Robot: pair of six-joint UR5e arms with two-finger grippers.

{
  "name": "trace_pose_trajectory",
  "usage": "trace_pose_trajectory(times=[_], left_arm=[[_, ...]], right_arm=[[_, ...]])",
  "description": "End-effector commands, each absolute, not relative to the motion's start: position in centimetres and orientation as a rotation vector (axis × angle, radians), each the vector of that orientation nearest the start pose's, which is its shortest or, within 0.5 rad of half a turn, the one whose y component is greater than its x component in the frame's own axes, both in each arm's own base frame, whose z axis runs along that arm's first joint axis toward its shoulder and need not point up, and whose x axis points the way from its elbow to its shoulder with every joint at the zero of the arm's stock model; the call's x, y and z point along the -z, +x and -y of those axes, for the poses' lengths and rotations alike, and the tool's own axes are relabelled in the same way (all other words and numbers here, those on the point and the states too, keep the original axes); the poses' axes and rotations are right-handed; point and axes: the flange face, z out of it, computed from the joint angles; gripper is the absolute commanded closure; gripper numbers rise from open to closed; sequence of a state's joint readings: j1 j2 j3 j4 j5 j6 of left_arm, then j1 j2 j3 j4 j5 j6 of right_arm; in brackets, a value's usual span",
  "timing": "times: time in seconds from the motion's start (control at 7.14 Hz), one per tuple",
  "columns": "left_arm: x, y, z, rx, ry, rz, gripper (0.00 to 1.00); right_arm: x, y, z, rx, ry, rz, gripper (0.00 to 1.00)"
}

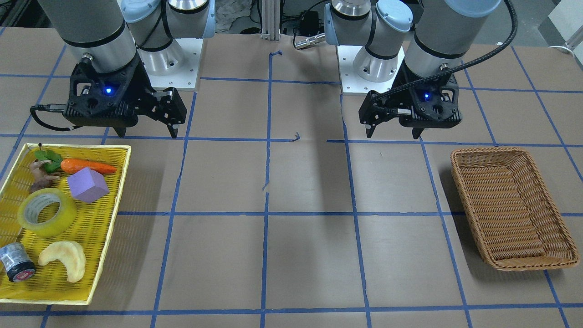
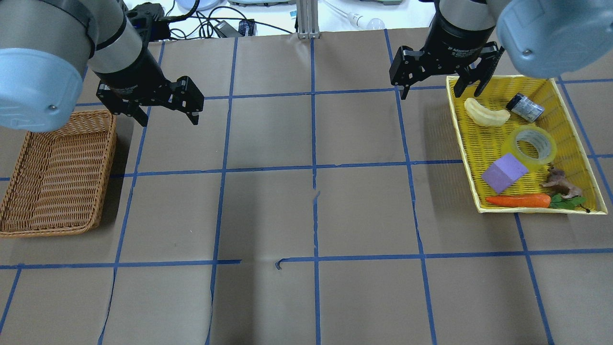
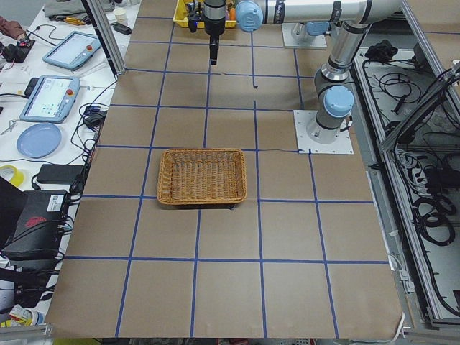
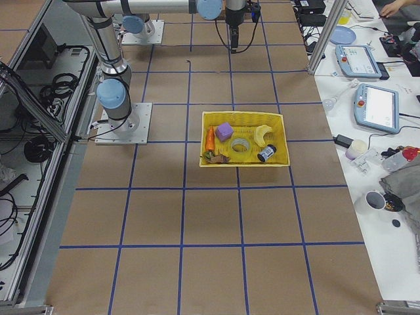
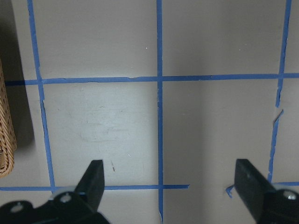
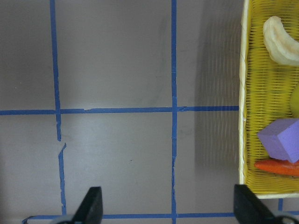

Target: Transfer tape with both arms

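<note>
The tape is a translucent yellow roll with a pale core. It lies flat in the yellow tray and also shows in the overhead view. My right gripper is open and empty. It hangs above the table just beside the tray's robot-side end, apart from the tape. My left gripper is open and empty. It hangs over bare table near the wicker basket. Both wrist views show open jaws over brown paper.
The tray also holds a carrot, a purple block, a pale curved piece, a dark cylinder with a red end and a small brown figure. A brown wicker basket sits on my left side.
</note>
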State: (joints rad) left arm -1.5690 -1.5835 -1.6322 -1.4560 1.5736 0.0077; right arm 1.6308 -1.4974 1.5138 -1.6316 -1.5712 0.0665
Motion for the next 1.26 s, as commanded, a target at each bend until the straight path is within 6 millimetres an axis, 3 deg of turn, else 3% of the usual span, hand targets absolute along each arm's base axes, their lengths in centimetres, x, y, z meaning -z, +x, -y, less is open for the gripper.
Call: trace_pose_trajectory(times=[0.0,0.98,1.12], left_arm=[[-46.3,-13.4,50.1,0.070,0.014,-3.139,0.00],[-46.3,-13.4,50.1,0.072,0.014,-3.139,0.00],[-46.3,-13.4,50.2,0.077,0.014,-3.137,0.00]], right_arm=[[-48.3,16.4,52.0,0.063,0.012,-3.140,0.00],[-47.7,14.6,53.6,0.045,-0.065,-3.194,0.00],[-47.5,12.7,54.6,0.036,-0.109,-3.194,0.00]])
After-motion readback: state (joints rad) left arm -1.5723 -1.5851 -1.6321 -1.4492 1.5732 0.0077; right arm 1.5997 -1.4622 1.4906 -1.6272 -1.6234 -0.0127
